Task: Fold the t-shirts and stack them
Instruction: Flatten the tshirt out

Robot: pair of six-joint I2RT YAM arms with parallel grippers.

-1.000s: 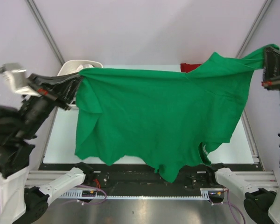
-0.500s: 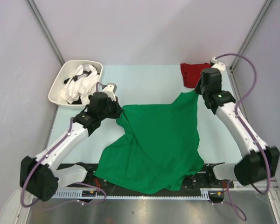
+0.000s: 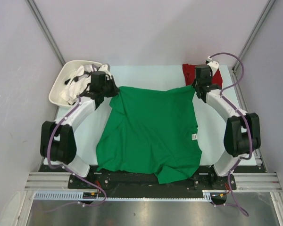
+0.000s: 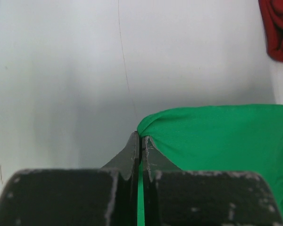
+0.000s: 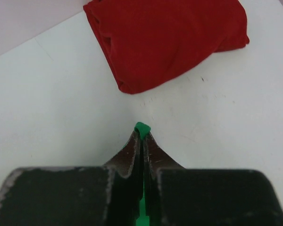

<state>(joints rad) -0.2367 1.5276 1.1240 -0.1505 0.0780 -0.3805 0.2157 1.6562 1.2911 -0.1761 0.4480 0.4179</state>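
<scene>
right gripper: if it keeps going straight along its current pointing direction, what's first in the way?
Likely the folded red t-shirt. The right gripper, shut on a corner of the green t-shirt, points at it across a strip of bare table. Height above the table is unclear.

Bright, even, diffuse light leaves only faint soft shadows on the pale surface [image 3: 146, 75], with no hard glare, while both wrist views blur at the near, dark end effector bodies along their bottom edges.
</scene>
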